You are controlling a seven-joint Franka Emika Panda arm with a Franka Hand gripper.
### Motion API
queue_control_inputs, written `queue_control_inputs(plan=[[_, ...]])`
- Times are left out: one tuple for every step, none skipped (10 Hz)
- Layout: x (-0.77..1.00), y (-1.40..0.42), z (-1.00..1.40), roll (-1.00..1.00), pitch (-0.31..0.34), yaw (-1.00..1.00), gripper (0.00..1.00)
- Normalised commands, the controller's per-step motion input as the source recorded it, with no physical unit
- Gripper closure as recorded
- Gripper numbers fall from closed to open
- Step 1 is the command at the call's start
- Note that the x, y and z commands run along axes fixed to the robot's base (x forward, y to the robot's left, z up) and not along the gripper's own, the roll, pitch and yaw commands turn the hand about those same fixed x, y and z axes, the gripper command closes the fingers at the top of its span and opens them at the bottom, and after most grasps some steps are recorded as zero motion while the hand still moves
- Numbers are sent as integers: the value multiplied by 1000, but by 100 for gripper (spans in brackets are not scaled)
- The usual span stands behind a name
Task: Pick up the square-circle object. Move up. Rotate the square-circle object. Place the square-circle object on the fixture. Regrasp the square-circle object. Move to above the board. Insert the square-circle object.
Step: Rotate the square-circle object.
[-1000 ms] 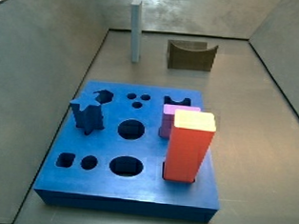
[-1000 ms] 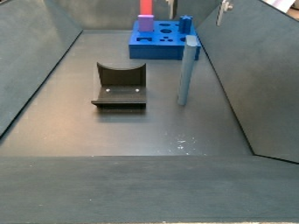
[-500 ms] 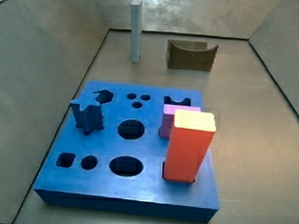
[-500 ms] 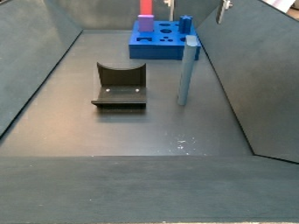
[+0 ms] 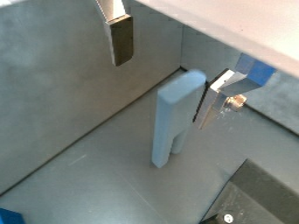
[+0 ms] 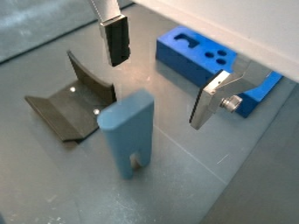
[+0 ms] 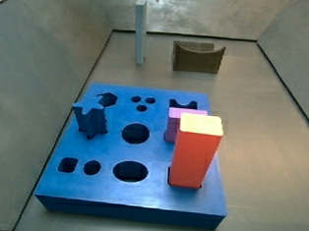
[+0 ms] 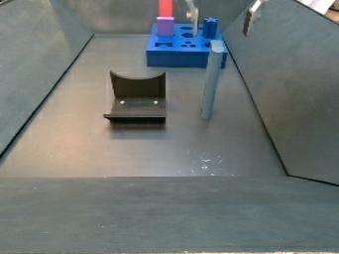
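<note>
Tool (image 5: 166,59) open above upright peg (image 5: 172,118)

A side view looks down from beyond the board (image 7: 136,146) toward the far fixture (image 7: 196,57); a side view faces back from the opposite end, fixture (image 8: 135,96) nearer, board (image 8: 181,47) far; both wrist views look down close past the gripper (image 5: 166,61) (image 6: 159,72) onto the square-circle object (image 5: 173,118) (image 6: 128,135).

tool (image 6: 163,74), silver plate fingers (image 6: 212,98), dark pads
</note>
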Motion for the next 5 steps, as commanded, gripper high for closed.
queue_control_inputs(plan=[[27,-1,-912,-87,-23,48,0],[24,-2,-808,-88,-37,44,0],[14,-7,-600,-94,-51,41,0],[12,-8,-499,-97,-57,41,0],[15,-10,-255,-108,-58,42,0]])
